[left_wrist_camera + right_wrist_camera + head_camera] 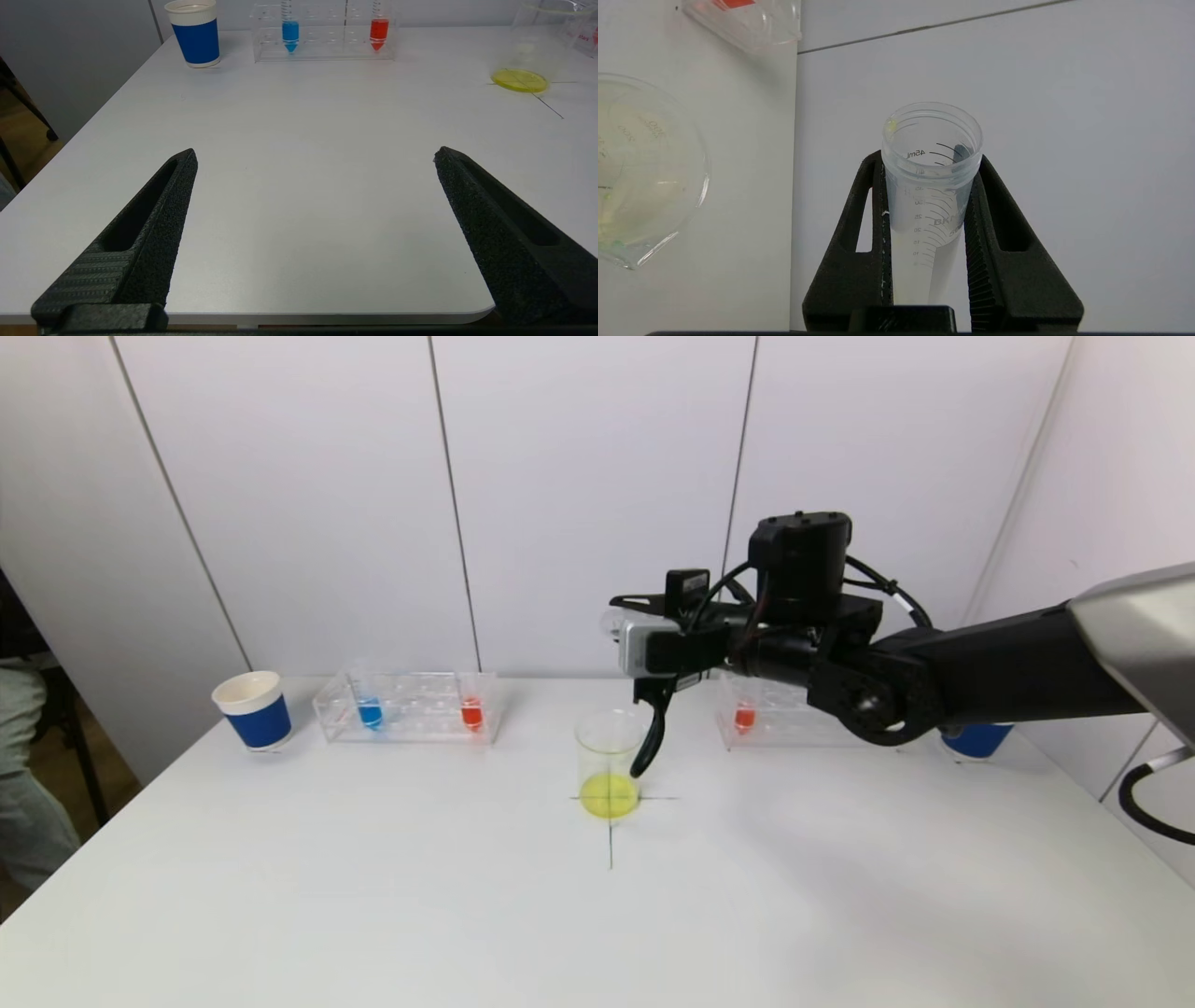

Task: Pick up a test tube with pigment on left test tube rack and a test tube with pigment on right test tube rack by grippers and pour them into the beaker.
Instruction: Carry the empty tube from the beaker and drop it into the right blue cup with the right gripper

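Note:
My right gripper (627, 627) (930, 158) is shut on a clear graduated test tube (924, 205), held on its side just above the beaker (609, 756). The tube's open mouth (611, 621) looks empty, with a yellow drop at the rim. Yellow liquid lies in the beaker's bottom. The left rack (411, 707) holds a blue tube (370, 709) and a red tube (471, 711). A red tube (744, 716) stands in the right rack (775, 719). My left gripper (315, 156) is open and empty over the table's near edge, outside the head view.
A blue paper cup (254, 711) stands left of the left rack, and another (976, 739) sits behind my right arm. A black cross is drawn on the table under the beaker. The wall runs close behind the racks.

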Controlling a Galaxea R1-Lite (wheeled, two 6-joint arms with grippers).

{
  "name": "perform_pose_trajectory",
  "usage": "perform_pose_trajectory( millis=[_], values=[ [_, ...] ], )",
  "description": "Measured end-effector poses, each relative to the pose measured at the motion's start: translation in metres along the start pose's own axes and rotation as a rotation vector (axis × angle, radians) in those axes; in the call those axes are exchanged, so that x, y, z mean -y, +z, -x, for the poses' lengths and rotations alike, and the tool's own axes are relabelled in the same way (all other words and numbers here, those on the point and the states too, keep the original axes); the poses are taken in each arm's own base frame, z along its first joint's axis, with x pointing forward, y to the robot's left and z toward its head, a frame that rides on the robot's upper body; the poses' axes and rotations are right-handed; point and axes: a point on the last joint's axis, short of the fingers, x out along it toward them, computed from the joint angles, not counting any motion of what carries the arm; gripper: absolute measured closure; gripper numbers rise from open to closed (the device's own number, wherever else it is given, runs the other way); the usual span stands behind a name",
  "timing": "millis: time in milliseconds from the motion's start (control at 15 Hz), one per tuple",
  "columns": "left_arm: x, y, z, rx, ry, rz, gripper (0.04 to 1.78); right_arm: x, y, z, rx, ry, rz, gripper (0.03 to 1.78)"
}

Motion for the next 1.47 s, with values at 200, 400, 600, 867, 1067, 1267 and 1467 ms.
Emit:
perform_pose_trajectory(
  millis=[200, 400, 600, 867, 1067, 1267, 1467],
  values=[
    [0.0, 0.0, 0.0, 0.0, 0.0, 0.0, 0.05, 0.019, 0.006, 0.014, -0.008, -0.049, -0.116, 1.31],
    [0.0, 0.0, 0.0, 0.0, 0.0, 0.0, 0.05, 0.039, 0.011, 0.033, -0.046, -0.099, -0.236, 1.31],
    [0.0, 0.0, 0.0, 0.0, 0.0, 0.0, 0.05, 0.061, 0.013, 0.06, -0.12, -0.143, -0.402, 1.31],
    [0.0, 0.0, 0.0, 0.0, 0.0, 0.0, 0.05, 0.091, 0.008, 0.098, -0.189, -0.25, -0.606, 1.31],
    [0.0, 0.0, 0.0, 0.0, 0.0, 0.0, 0.05, 0.113, 0.002, 0.125, -0.223, -0.341, -0.749, 1.31],
    [0.0, 0.0, 0.0, 0.0, 0.0, 0.0, 0.05, 0.134, -0.009, 0.148, -0.252, -0.455, -0.841, 1.31],
    [0.0, 0.0, 0.0, 0.0, 0.0, 0.0, 0.05, 0.145, -0.028, 0.167, -0.295, -0.543, -0.895, 1.31]
  ],
)
